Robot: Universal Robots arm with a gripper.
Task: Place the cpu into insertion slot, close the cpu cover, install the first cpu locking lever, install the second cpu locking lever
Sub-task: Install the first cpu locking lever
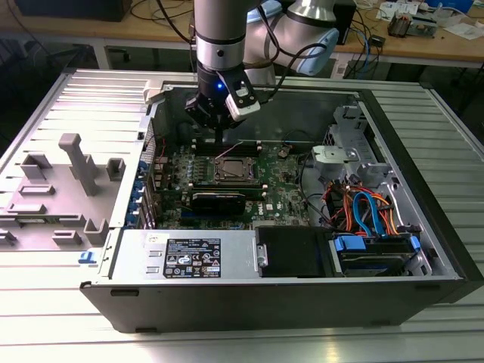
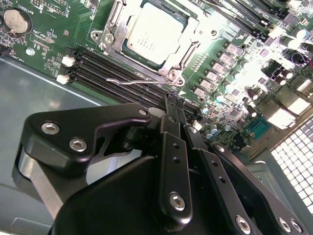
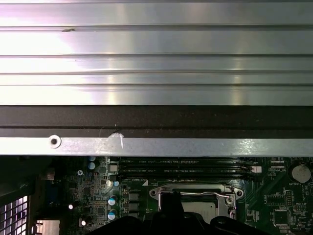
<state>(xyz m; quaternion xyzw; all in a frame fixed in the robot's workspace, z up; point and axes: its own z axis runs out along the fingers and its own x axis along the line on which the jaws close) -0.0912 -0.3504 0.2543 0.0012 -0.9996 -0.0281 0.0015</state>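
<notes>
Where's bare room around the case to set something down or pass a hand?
Bare ribbed table in front of the case, and its strip at the exterior view's right. Crowded: grey plastic fixtures on the exterior view's left, cables inside, and the gripper close above the memory slots beside the cpu cover.

A ribbed silvery metal table carries an open dark computer case lying on its side and, just beside it at the exterior view's left, a pale grey fixture plate with upright blocks.
</notes>
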